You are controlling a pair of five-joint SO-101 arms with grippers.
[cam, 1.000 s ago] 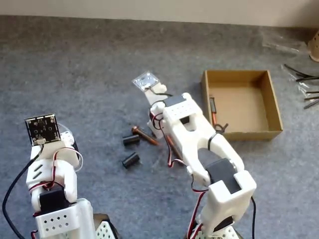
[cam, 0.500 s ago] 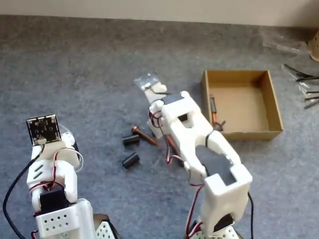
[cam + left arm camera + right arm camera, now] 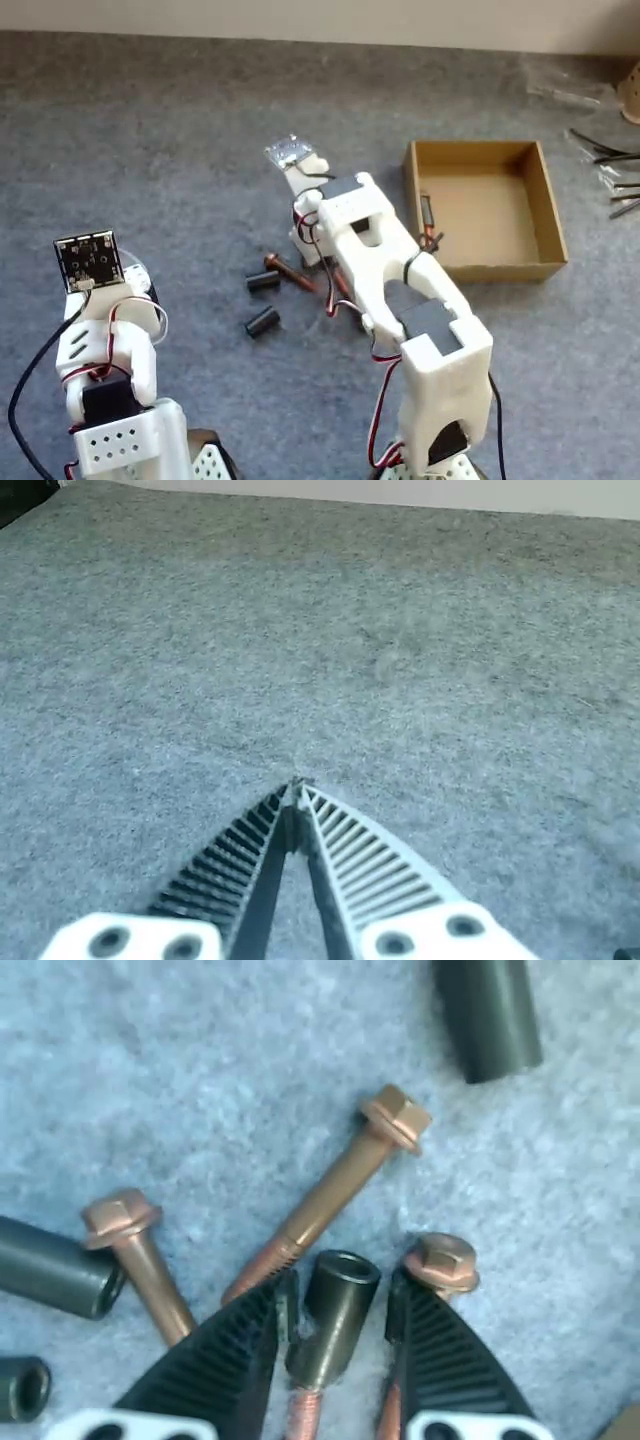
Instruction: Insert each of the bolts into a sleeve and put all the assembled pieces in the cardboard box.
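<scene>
The left gripper (image 3: 298,792) hangs nearest to the bases, over bare grey worktop (image 3: 420,660). Its fingers are pressed together with nothing between them.

Further out, the right gripper (image 3: 340,1305) is low over the loose parts, with its fingers spread to both sides of a dark sleeve (image 3: 342,1285). One finger (image 3: 268,1328) seems to touch the sleeve, and the other finger (image 3: 428,1345) stands a little apart from it. The sleeve lies with its long axis along the fingers and its open mouth pointing away from the wrist. A copper shaft (image 3: 303,1410) comes out of its near end.

The place is crowded. A bolt head (image 3: 441,1262) sits just beside the finger that stands apart. A long bolt (image 3: 330,1195) lies slanted, its thread end at the touching fingertip and its head away. A third bolt (image 3: 135,1245) lies near a second sleeve (image 3: 55,1265), and a third sleeve (image 3: 490,1015) lies further out.

In the high view, the cardboard box (image 3: 545,205) stands to the right of this arm, with one dark piece (image 3: 428,215) along its wall.
</scene>
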